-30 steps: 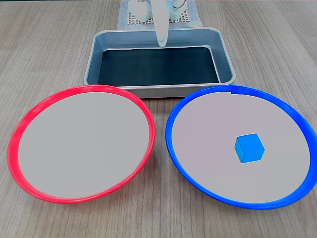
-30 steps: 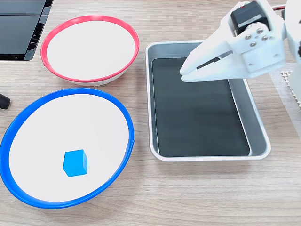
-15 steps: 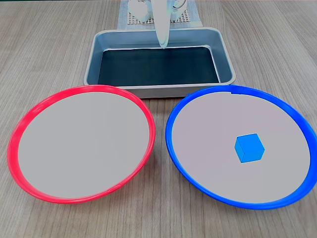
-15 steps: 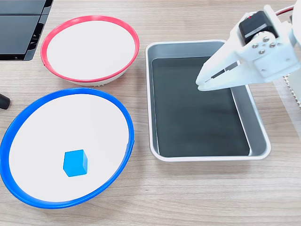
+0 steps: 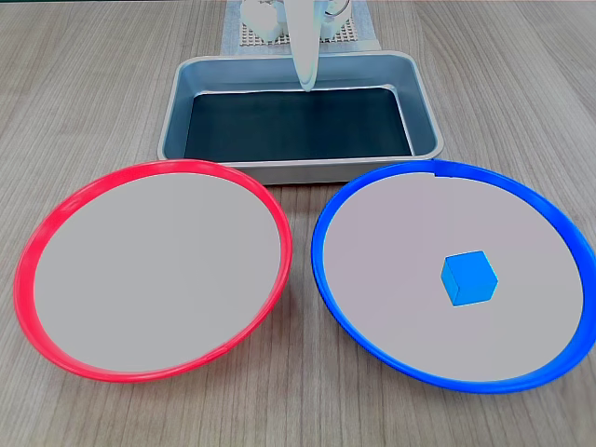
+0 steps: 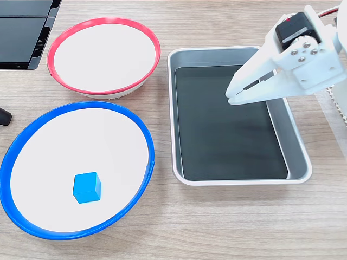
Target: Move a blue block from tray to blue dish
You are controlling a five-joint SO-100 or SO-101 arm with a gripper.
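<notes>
In a fixed view from the front, the blue block sits inside the blue dish, right of the dish's centre on the pale grey floor, clear of the rim. To the left, just beside it with a narrow strip of wooden table between them, lies the red-rimmed dish. Behind both stands the tray, its dark floor bare, and the white tool hangs point-down over the tray's far wall, with a white mesh mat behind it. In a fixed view from above, the block rests in the lower middle of the blue dish, well apart from the tray on the right. The tool hovers over the tray's upper right part (holding nothing), its two white fingers nearly together with a thin slit between them. The red-rimmed dish lies above the blue one, and a dark flat object fills the upper left corner.
</notes>
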